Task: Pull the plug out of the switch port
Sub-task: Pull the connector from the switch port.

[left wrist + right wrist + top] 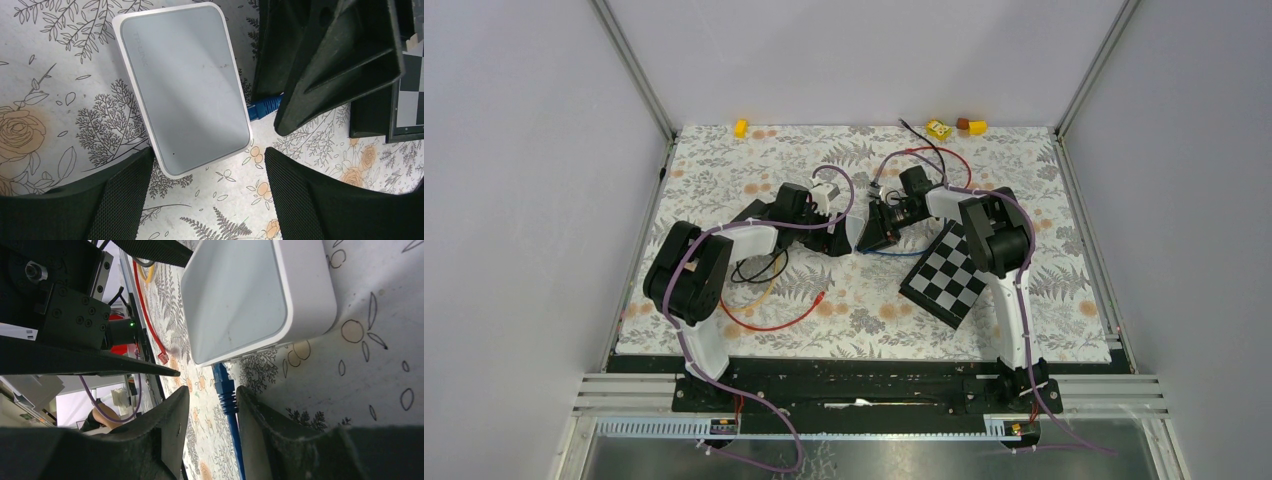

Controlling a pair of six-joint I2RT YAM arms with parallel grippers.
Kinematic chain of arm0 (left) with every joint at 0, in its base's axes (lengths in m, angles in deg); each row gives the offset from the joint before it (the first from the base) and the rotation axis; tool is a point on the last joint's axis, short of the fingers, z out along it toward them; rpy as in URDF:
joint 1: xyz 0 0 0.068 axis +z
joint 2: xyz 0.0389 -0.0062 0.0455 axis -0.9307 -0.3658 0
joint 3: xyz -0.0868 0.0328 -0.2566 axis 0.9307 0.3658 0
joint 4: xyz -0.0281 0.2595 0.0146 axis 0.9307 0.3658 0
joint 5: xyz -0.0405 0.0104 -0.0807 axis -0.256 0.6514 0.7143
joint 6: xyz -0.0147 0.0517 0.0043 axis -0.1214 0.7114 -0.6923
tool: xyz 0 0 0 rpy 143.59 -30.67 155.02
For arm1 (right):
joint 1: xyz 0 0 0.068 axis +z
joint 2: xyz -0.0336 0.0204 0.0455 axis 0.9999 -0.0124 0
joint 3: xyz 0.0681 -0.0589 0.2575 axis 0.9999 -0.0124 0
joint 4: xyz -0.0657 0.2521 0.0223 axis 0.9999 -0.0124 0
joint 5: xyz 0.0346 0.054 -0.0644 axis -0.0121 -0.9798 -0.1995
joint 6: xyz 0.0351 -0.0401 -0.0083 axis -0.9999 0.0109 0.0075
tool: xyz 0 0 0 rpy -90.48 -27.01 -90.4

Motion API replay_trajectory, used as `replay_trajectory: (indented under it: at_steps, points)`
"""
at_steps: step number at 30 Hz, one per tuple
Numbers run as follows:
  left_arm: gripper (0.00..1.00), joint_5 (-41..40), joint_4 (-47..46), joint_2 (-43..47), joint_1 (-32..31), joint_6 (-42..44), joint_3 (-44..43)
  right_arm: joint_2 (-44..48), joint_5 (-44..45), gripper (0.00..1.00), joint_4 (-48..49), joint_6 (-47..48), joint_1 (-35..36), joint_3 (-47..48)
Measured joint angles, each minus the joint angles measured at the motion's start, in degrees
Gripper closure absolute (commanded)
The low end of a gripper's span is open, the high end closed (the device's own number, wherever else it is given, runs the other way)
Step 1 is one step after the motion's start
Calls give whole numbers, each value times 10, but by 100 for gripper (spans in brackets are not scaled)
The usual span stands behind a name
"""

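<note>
Ethernet plug (263, 106), blue, sits in a port on the long side of the white network switch (182, 85), its boot pressed up against the casing. The switch lies flat, grey top up, on the floral table mat (724, 170) near the middle, between the two arms.

The right gripper (212, 392) comes in low from the side and straddles the plug. Its jaws are apart: one finger lies against the blue cable (235, 440) just behind the boot, while a gap shows between the other finger and the plug, so nothing is clamped.

The left gripper (207, 160) hangs over the near end of the switch with its jaws spread wide. One finger (120, 200) is just beside the switch's corner and the other stands off to the far side; whether either touches the casing cannot be told.

Just beside the right arm a black-and-white checkerboard (949, 272) lies on the mat. A red cable (769, 320) loops near the left arm. Small yellow objects (740, 128) rest at the mat's far edge.
</note>
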Motion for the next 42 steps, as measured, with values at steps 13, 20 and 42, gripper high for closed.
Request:
replay_trajectory:
  at_steps: [13,20,42]
  points:
    - [18,19,-4,-3,0,-6,0,-5,5,62,23,-21,0,0]
    - [18,22,-4,-3,0,-7,0,-7,15,67,35,-35,0,0]
    - [12,21,-16,-1,0,-6,7,-13,15,87,38,-50,0,-2]
